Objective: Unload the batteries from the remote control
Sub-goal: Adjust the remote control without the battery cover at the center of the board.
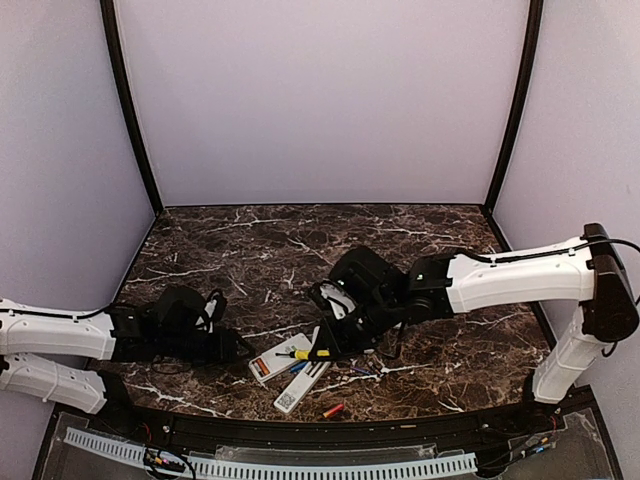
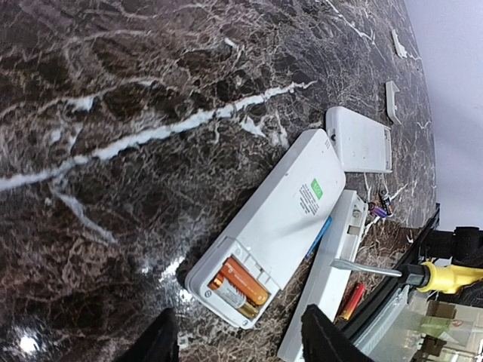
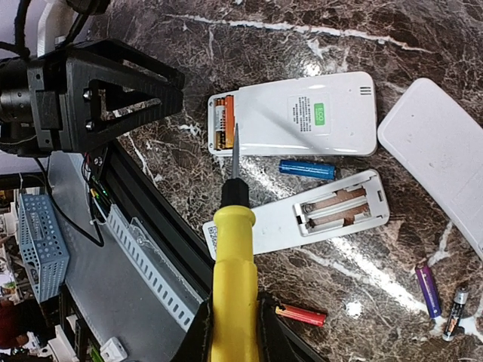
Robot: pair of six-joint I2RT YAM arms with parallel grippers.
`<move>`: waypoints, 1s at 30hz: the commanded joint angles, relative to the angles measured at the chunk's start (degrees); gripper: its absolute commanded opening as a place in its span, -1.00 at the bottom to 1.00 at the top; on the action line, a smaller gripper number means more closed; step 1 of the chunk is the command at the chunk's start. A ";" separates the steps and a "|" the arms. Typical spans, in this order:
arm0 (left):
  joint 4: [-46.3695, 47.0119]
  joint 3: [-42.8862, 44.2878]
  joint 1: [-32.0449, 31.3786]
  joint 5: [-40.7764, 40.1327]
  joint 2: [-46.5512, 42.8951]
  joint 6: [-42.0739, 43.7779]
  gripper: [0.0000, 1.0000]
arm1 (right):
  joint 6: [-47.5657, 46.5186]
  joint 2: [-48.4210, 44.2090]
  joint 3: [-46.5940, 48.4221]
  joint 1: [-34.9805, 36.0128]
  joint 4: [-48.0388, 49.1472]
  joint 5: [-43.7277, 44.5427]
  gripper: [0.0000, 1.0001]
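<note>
marble table (image 1: 300, 235) — walls (image 1: 320, 100) seemingly lilac

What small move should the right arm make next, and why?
Probably ease the screwdriver tip forward and down into the open compartment of the green-labelled remote, to lever one cell out. The right gripper is shut on the screwdriver, whose tip points at that compartment but seems short of it. Two orange batteries sit inside, while the other remote has an empty compartment.

The left arm (image 1: 50, 335) and the right arm (image 1: 520, 280) have smooth white shells with black joints. Thin black cables (image 1: 214, 300) run beside them. The left gripper (image 1: 243, 349) is black, with a triangular opening and small screws (image 3: 90, 126).
</note>
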 commanded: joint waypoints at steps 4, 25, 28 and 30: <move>1.00 3.96 2.06 1.66 6.26 5.74 0.34 | 1.74 -0.89 -1.60 1.14 -2.11 4.31 -1.00; 7.43 9.12 2.61 8.79 20.40 10.63 0.18 | 1.90 3.47 1.67 2.57 -7.79 13.19 -1.00; 7.76 8.36 2.61 9.88 20.29 10.18 0.09 | 1.41 4.12 2.67 2.15 -6.68 13.78 -1.00; 8.37 7.48 2.61 10.98 19.91 9.44 0.06 | 0.96 4.28 3.43 1.89 -5.67 14.28 -1.00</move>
